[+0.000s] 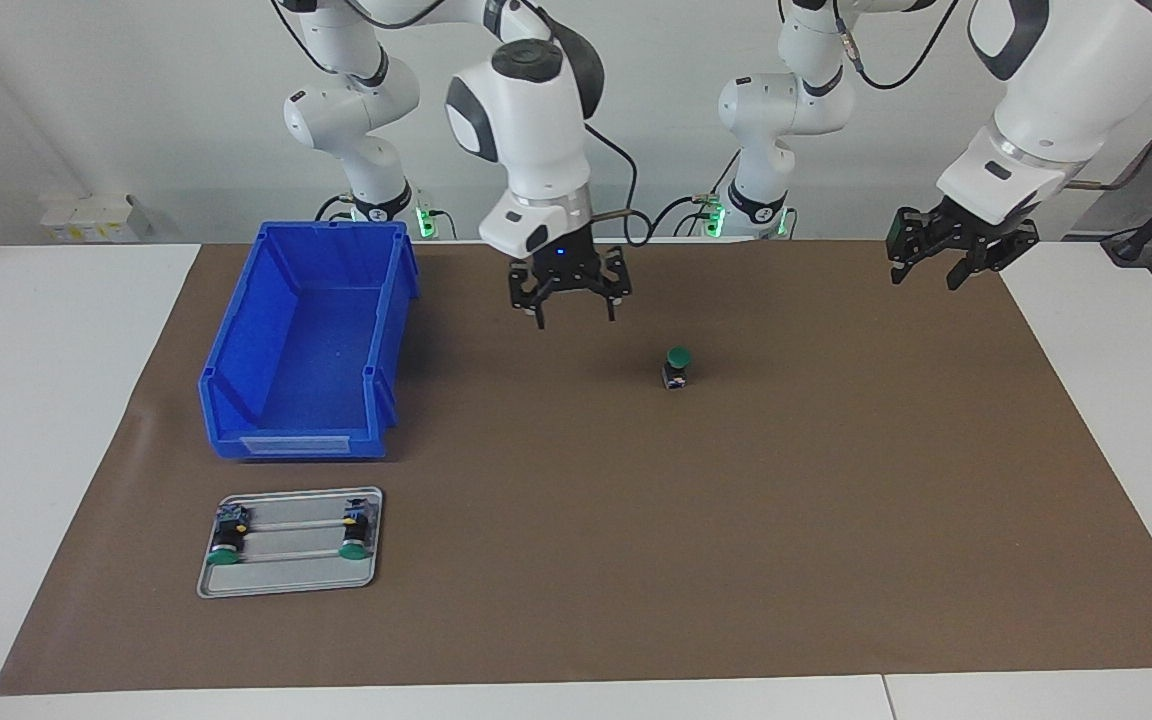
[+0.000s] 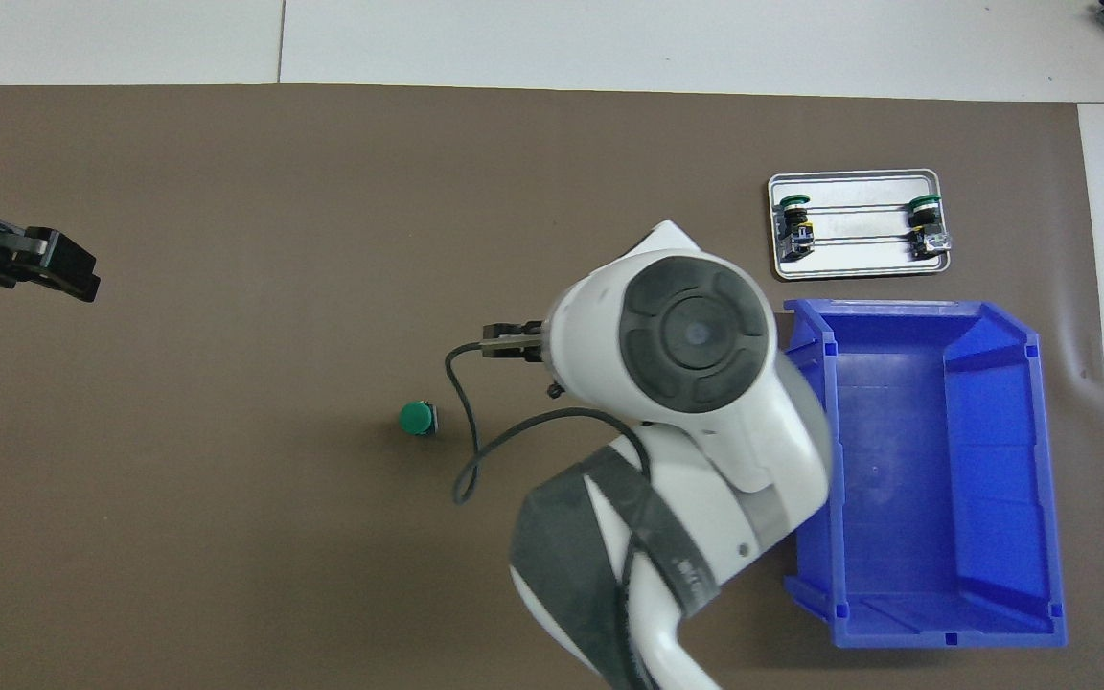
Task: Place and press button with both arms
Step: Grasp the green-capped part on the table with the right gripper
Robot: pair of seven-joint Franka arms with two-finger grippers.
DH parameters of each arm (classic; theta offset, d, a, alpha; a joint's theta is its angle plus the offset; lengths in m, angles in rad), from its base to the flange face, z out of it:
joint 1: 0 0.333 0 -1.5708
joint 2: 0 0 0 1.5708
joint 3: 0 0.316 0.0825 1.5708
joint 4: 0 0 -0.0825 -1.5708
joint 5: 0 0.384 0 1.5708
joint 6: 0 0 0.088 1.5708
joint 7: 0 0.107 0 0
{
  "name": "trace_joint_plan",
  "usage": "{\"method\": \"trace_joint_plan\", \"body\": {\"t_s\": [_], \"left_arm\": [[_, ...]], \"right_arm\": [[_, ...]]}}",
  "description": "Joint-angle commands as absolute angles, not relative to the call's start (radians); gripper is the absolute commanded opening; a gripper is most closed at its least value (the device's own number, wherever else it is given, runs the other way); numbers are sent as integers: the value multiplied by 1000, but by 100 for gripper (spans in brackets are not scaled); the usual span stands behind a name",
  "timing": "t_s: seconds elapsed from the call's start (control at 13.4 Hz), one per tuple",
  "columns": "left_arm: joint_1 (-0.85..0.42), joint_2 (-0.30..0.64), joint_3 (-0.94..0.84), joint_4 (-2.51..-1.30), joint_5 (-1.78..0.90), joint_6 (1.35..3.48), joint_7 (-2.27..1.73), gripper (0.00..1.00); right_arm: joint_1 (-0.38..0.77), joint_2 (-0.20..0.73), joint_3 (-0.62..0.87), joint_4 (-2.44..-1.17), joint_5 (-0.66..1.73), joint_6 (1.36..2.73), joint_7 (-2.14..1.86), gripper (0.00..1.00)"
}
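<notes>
Button [image 1: 677,367] standing cap-up on the brown mat [image 1: 636,520] near mid-table, free of both empty, spread grippers, right [image 1: 570,293] and left [image 1: 961,248]; seemingly light, rigid, best pinched across its black body.

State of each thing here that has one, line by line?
button: upright on the mat, green cap up, nothing touching it.
two tray buttons: lying on their sides in the metal tray.
blue bin: empty.
right pincer: open, raised.
left pincer: raised, holding nothing.
</notes>
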State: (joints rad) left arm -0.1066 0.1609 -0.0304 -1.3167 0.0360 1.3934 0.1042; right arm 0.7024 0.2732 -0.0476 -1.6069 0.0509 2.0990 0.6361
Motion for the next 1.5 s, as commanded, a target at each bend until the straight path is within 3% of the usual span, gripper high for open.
{"method": "trace_joint_plan", "body": {"t_s": [0.0,0.22,0.67,1.05,1.12,1.27,1.35,1.42], "left_arm": [[-139,51,-26,-1527,63,1521,61,87],[-134,14,-26,-1609,54,1552,61,92],[-118,-72,-14,-1798,14,1673,60,92],[-91,-81,-11,-1796,-2,1663,75,92],[-83,-86,-11,-1796,-2,1661,78,91],[-81,-100,-11,-1801,-2,1661,87,90],[-81,-101,-11,-1799,-2,1660,87,90],[-81,-104,-11,-1799,-2,1661,89,90]], "right_arm": [[758,408,-49,-1502,34,2161,686,100],[843,501,-52,-1496,5,2219,709,100],[885,561,-49,-1525,-78,2302,733,100],[906,574,-49,-1563,-78,2316,732,96],[908,571,-49,-1572,-78,2316,732,92],[908,568,-49,-1583,-78,2318,732,73],[908,568,-49,-1583,-80,2318,732,59],[908,568,-49,-1585,-80,2316,729,36]]}}
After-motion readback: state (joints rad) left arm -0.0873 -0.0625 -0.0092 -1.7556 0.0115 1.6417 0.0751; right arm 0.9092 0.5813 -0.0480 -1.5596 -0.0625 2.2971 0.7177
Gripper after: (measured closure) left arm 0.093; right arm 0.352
